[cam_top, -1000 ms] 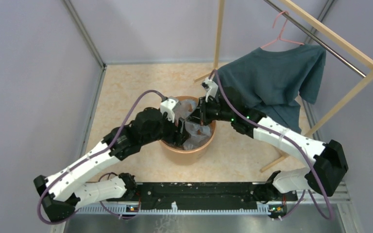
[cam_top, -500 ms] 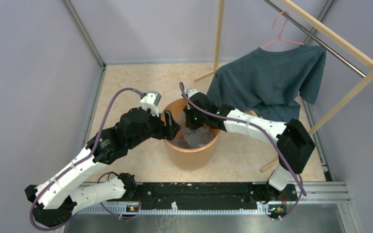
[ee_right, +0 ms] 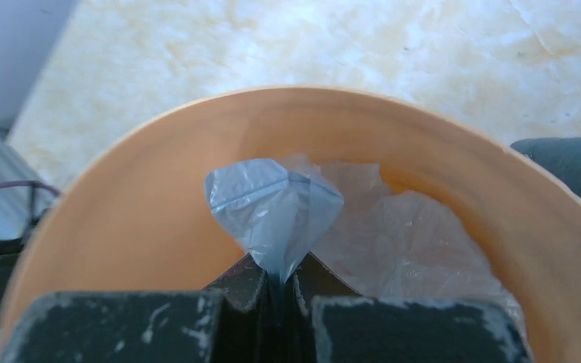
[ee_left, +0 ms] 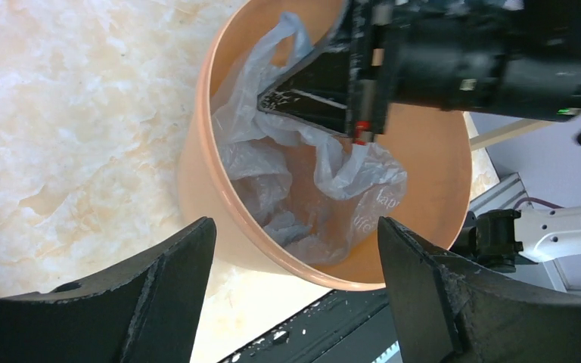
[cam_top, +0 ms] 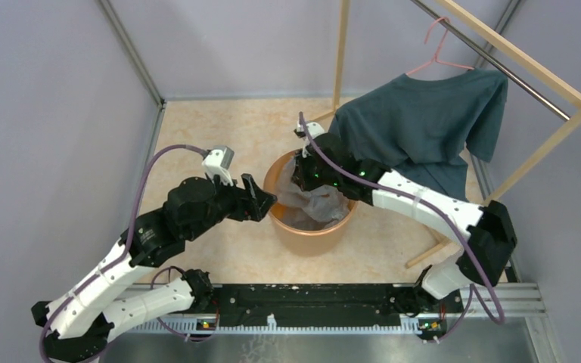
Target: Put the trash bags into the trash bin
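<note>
Pinching the bag inside the bin, right gripper is clamped on film. Left gripper gapes empty beside the bin.

The left gripper hangs with its two dark fingers spread wide, framing the trash bin below them. The bin stands on the marbled beige table, close to the black rail along the near edge. The pale, wrinkled trash bag lies inside it, against the wall and floor. From the upper right the right gripper reaches in over the rim, fingers close together, with film bunched at their tips.
</note>
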